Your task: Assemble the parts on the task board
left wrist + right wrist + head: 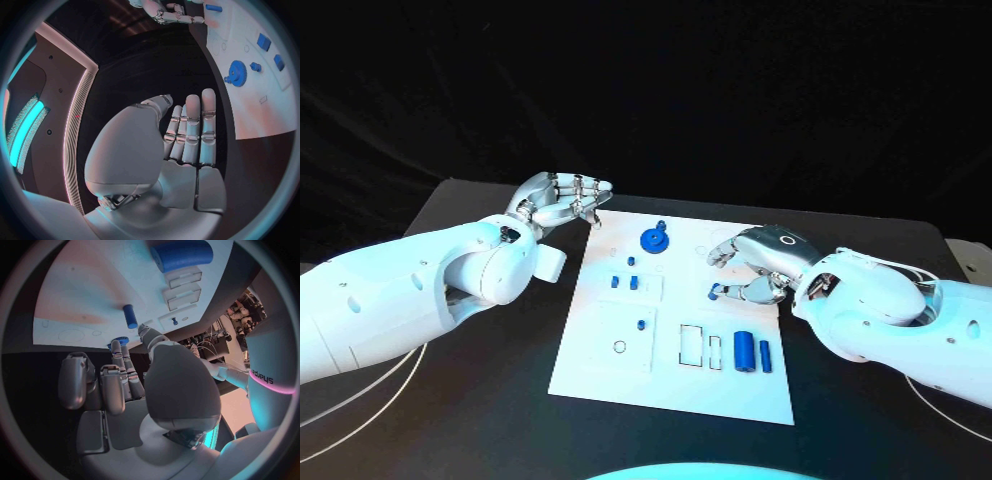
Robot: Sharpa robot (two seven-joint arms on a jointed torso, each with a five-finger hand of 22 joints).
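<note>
Reaching toward a small blue cylinder (715,293), right hand (759,262) fingers curl; left hand (564,201) fingers spread, empty, beside white board (610,372).

Left hand (564,203) raised, palm down, fingers (195,131) straight and close together, holding nothing. Right hand (759,262) lowered, palm down, knuckles up, fingers (119,371) curled under; whether anything sits between the fingertips cannot be told. Both white arms bent inward.

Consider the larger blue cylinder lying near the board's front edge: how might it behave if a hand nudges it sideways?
The blue cylinder lies on its rounded side on the flat task board, so it would probably roll. It looks solid and stiff, likely keeping its shape. Its smooth surface may slip in a loose grip.
</note>
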